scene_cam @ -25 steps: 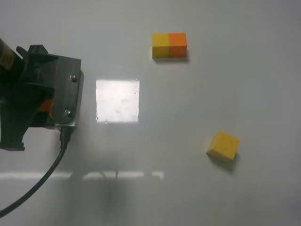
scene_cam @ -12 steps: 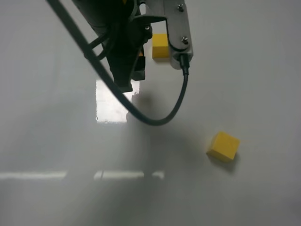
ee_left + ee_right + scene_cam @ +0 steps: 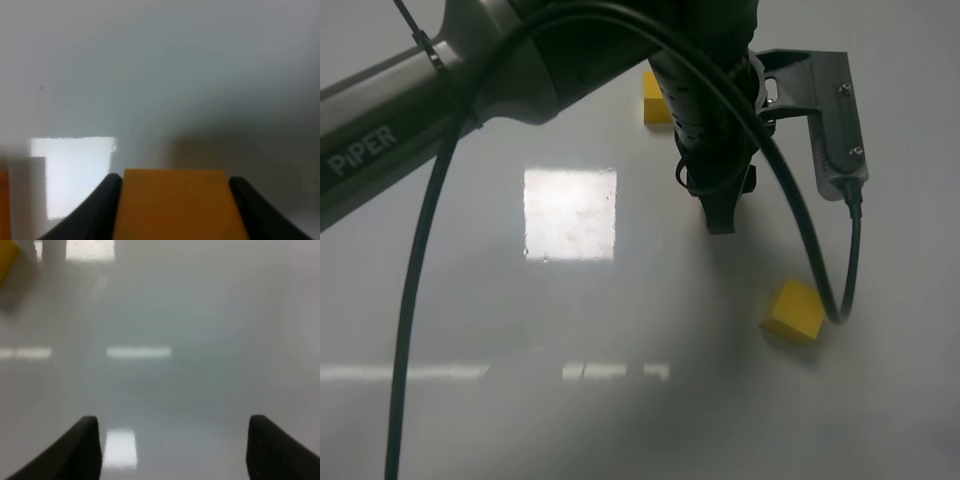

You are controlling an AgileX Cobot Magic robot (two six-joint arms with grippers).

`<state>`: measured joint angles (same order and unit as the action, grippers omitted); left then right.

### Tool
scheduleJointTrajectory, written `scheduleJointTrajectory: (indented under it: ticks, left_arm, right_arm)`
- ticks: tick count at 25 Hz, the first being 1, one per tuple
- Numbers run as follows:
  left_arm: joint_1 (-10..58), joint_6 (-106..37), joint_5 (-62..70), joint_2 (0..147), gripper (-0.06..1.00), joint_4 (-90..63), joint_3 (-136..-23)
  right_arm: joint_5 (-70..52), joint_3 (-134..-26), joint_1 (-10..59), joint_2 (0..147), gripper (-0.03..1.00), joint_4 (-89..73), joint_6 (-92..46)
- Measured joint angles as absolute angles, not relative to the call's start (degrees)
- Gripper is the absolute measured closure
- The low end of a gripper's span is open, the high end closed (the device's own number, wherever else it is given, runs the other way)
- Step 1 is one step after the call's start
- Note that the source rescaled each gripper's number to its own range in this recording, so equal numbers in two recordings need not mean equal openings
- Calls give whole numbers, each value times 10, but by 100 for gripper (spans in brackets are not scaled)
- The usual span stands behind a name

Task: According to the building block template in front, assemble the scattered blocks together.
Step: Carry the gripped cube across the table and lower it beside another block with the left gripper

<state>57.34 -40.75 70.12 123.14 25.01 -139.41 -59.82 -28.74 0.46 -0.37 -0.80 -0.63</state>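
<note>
Orange cube (image 3: 175,207) sits square between the clamped left gripper (image 3: 175,181); right gripper (image 3: 172,422) gapes empty.

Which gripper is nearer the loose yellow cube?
Left. The left gripper, shut on the orange cube, hangs just up-left of the yellow cube overhead; the right gripper is outside that view, farther off.

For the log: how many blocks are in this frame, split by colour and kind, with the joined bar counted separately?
Yellow single cube: 1, lying loose
Orange single cube: 1, held in the left gripper
Template bar: 1, its yellow end in view overhead, its orange end in the left wrist view
Total: 3
</note>
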Motion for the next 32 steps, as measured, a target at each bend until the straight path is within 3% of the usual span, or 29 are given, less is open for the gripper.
scheduleJointTrajectory:
  ticks: [23, 25, 28, 29, 32]
  left_arm:
    - [552, -375, 694, 1249, 90, 246, -1399]
    - [552, -375, 693, 1250, 79, 244, -1399]
    - [552, -375, 688, 1251, 37, 243, -1399]
    - [552, -375, 688, 1251, 28, 243, -1399]
    - [552, -375, 687, 1251, 19, 242, -1399]
  right_arm:
    - [-598, -287, 5, -4, 41, -8, -6]
    - [-598, -287, 5, -4, 41, -8, -7]
    - [-598, -287, 5, -4, 41, -8, -6]
    - [-598, -287, 5, -4, 41, -8, -7]
    - [-598, -287, 5, -4, 41, -8, -6]
